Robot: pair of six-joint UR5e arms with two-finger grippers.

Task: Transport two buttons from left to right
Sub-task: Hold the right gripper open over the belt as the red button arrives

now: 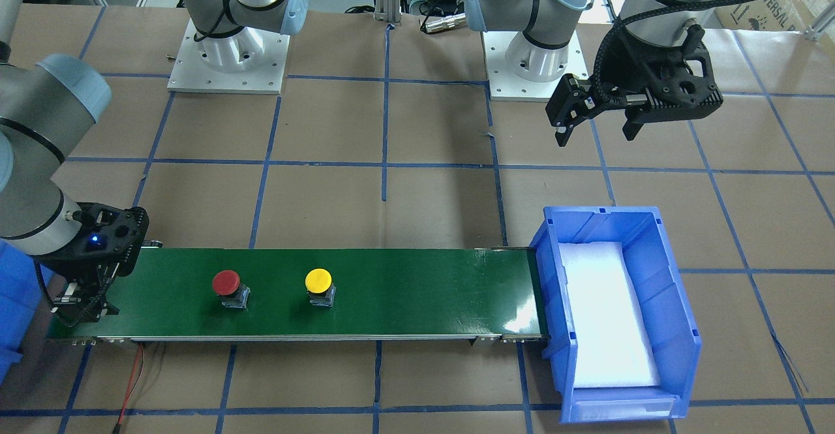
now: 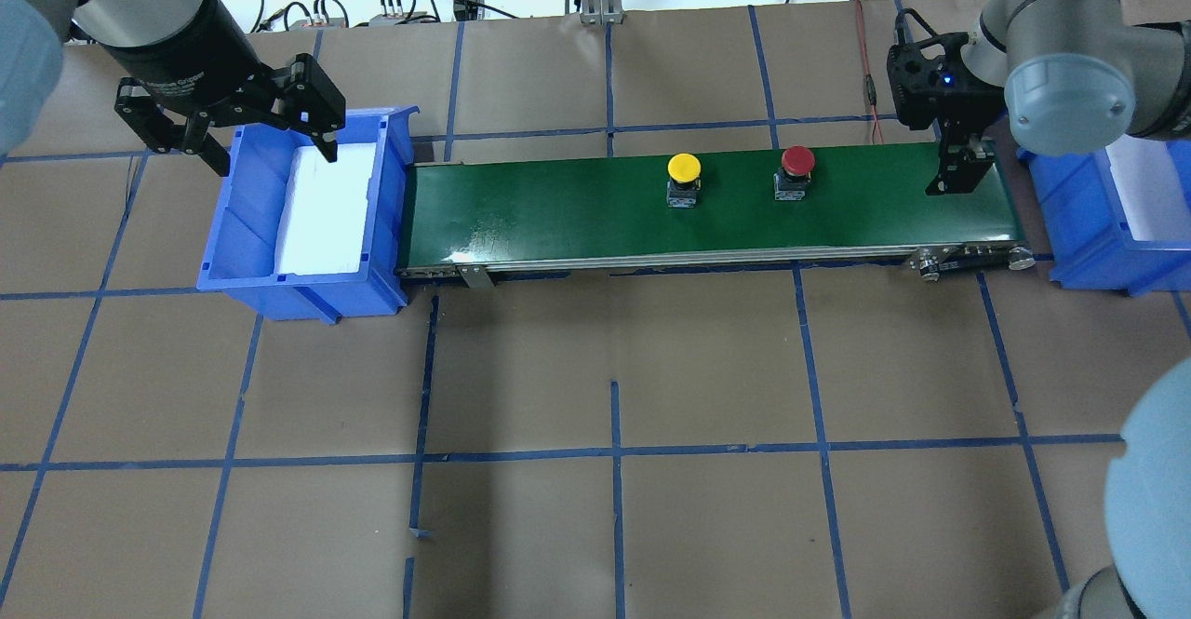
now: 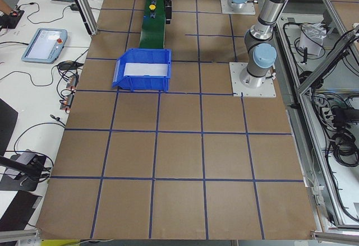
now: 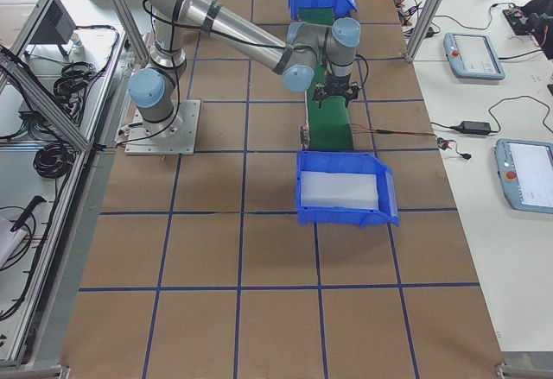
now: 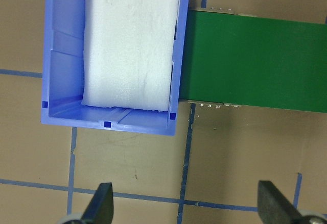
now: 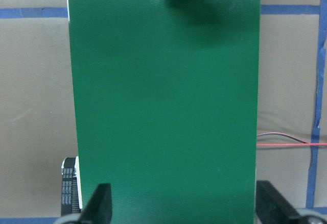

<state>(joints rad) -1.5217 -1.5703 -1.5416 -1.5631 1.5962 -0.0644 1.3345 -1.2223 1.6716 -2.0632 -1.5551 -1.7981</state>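
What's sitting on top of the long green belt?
Two buttons stand on the green belt, apart: a red button and a yellow button. The open right claw is over the belt's end nearer the red one, hiding the patch of belt beneath it.

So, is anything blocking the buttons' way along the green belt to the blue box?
Nothing visible. The green belt lies bare from the yellow button to the blue bin; only the yellow one stands ahead of the red button.
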